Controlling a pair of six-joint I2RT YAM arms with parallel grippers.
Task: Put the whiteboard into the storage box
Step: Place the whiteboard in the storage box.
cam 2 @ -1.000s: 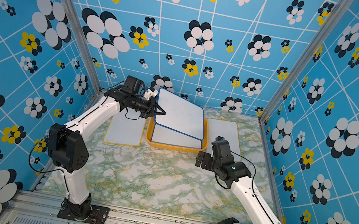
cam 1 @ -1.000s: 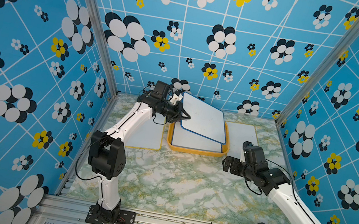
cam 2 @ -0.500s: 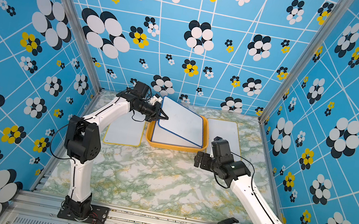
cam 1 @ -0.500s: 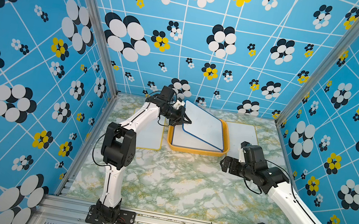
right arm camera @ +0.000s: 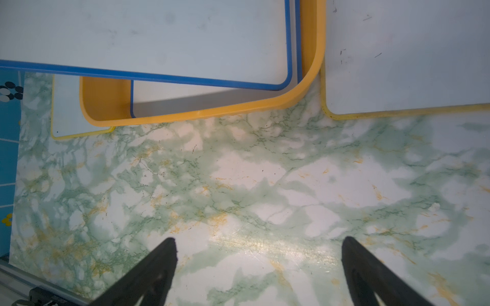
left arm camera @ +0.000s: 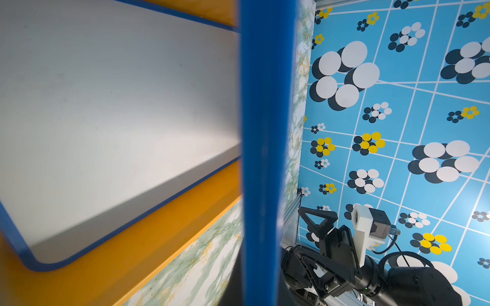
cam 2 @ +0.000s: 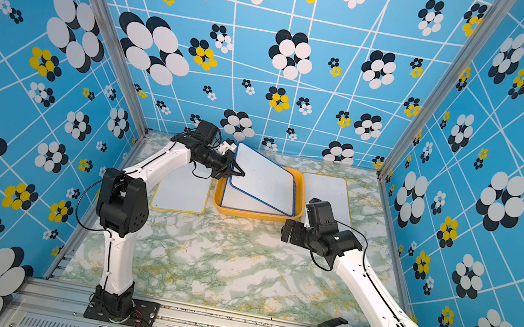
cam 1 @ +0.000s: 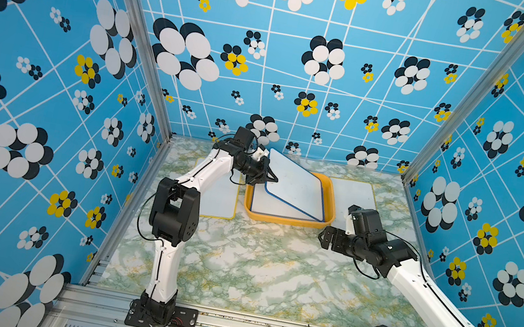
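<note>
Our left gripper [cam 1: 267, 177] is clamped on the raised edge of the blue-framed whiteboard [cam 1: 296, 185], which leans into the storage box [cam 1: 283, 220] with its opposite edge down inside. Our right gripper [right arm camera: 258, 239] gapes empty beside the box. The board sits skewed, so it may catch the box's rim on release. We find no legible writing.
</note>
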